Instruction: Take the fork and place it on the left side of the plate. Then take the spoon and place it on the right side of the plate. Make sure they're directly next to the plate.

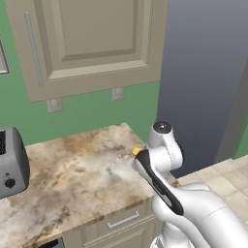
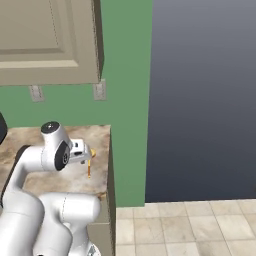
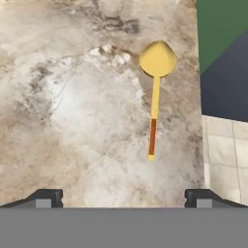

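Yellow and orange mark the spoon [image 3: 155,92], which lies flat on the marbled counter [image 3: 72,121] right of centre in the hand view, its bowl toward the top of the frame and its handle pointing down. We see it close to the counter's right edge, with floor tiles [image 3: 223,155] beyond that edge at the right. Our gripper [image 3: 124,198] hangs above with its two fingertips spread wide at the bottom corners, grasping nothing. In the right base view the spoon [image 2: 90,162] peeks out just right of the wrist. As we judge it, the risk is the edge: a descent that lands off the thin handle could nudge the spoon sideways and off the counter. The handle is narrow too, so the fingers could close beside it and miss.
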You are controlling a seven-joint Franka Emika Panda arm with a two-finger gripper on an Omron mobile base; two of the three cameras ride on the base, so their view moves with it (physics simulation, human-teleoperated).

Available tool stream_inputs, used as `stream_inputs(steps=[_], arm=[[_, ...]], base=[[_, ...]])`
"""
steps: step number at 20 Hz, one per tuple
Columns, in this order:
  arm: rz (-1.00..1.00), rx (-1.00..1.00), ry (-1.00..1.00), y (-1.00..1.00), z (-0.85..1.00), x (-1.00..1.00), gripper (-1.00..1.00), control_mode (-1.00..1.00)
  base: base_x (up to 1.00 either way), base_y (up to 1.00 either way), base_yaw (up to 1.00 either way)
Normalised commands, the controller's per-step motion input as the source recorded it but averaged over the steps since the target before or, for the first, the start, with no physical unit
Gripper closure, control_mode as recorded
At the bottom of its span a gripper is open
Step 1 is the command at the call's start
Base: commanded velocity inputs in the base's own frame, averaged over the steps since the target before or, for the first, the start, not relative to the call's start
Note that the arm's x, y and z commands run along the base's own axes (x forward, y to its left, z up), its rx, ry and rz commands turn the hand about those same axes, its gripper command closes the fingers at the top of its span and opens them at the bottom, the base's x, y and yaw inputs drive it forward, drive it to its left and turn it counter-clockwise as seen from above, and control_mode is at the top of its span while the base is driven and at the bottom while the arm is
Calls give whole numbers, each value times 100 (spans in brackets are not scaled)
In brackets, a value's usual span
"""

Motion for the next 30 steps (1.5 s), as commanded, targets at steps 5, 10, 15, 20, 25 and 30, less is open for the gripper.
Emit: stream_inputs(steps=[5,10,15,20,25,30], arm=[[-1,0,0,-7,-10,57,-100,-100],[-3,1,1,0,-2,40,-100,-100],[-5,2,9,0,-23,27,-100,-100],[-7,3,12,0,-33,8,-100,-100],[-5,1,6,0,-34,6,-100,-100],[-2,0,4,0,-31,9,-100,-100]], base=[[0,0,0],[0,0,0],[0,0,0],[0,0,0],[0,0,0],[0,0,0]])
